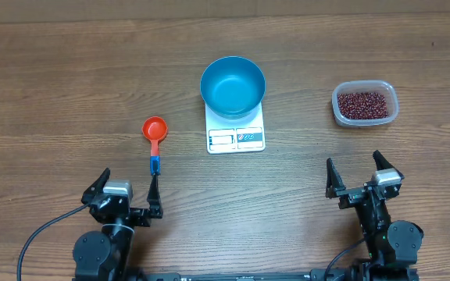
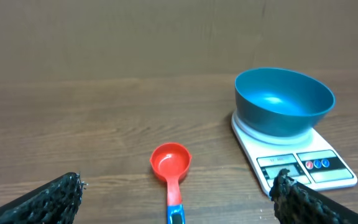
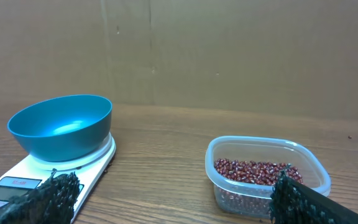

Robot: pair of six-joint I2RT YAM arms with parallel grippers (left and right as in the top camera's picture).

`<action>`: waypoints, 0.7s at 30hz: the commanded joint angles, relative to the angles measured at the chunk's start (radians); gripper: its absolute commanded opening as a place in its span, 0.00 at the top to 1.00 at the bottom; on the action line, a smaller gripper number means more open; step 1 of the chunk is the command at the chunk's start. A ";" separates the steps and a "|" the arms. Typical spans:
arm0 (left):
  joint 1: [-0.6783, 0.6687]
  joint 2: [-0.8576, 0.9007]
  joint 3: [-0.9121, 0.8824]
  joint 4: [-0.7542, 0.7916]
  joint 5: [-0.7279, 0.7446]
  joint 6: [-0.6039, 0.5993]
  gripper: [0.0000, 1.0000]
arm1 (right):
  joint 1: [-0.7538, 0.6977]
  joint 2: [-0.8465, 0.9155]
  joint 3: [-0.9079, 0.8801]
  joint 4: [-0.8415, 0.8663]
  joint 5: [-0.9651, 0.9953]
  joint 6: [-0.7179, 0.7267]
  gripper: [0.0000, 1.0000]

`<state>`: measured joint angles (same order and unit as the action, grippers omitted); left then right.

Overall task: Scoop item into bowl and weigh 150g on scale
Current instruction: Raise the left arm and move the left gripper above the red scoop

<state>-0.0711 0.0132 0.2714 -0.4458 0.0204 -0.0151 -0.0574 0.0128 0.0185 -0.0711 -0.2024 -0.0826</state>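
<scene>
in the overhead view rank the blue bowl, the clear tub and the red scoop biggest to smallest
1-2. blue bowl and clear tub: too close to rank; the bowl sits raised on the scale, nearer the camera.
3. red scoop: clearly smallest.

Red scoop [image 1: 155, 131], blue handle tip, lies flat just ahead of left claw [image 1: 130, 178]; cup end away, handle pointing back near claw's right finger. Clear plastic tub [image 1: 366, 122] ahead of right claw [image 1: 353, 161], apart from it. Wood-grain table [image 1: 53, 78] beneath. Brown cardboard wall [image 2: 166, 37] beyond.
</scene>
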 commanded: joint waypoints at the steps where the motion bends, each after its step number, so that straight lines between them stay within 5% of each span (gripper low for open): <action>1: 0.005 -0.006 0.062 -0.033 -0.009 0.019 0.00 | 0.006 -0.010 -0.011 0.005 0.007 0.003 0.00; 10: 0.005 0.114 0.161 -0.092 -0.002 0.019 0.01 | 0.006 -0.010 -0.011 0.005 0.007 0.003 0.00; 21: 0.005 0.473 0.370 -0.169 -0.002 0.019 0.00 | 0.006 -0.010 -0.011 0.005 0.007 0.003 0.00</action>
<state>-0.0711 0.4160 0.5709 -0.6025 0.0212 -0.0151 -0.0570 0.0128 0.0185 -0.0715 -0.2024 -0.0830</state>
